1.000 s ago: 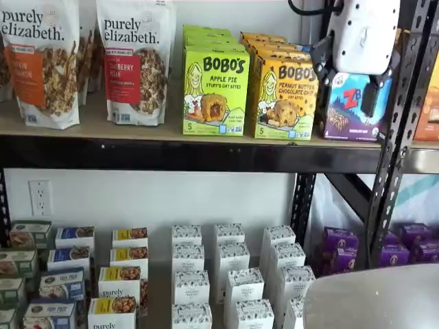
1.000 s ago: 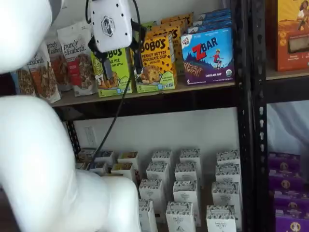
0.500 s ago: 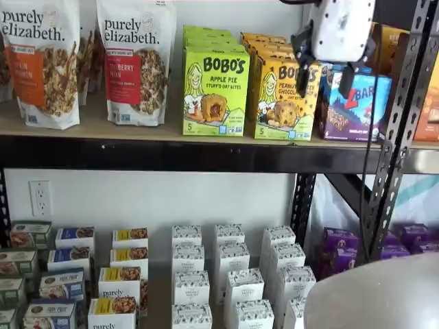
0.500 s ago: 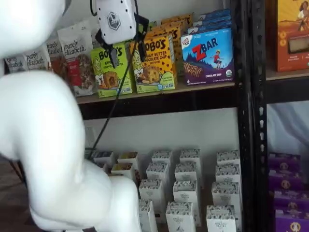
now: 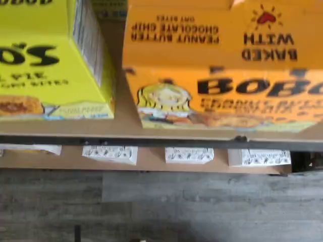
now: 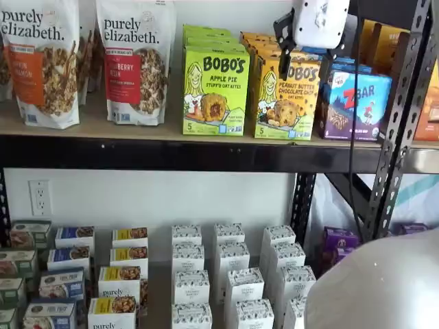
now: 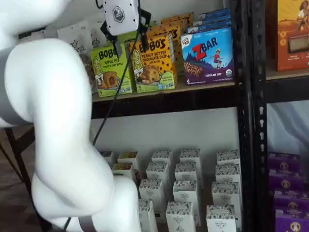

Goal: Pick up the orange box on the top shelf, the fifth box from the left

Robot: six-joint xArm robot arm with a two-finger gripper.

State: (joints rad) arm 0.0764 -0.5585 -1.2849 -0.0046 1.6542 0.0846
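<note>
Likely light and stiff, the orange box stands on the top shelf just beside the green box; its flat side panels suit gripping. Above it hovers the hand, fingers apart and empty.

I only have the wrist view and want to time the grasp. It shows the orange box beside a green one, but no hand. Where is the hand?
Observer: In a shelf view the hand hangs in front of the orange box's top edge.
Operator: Is it open?
Observer: Yes, a gap shows between its fingers, and nothing is held.
Operator: What's on the box's other side?
Observer: A blue ZBar box, close beside it.
</note>
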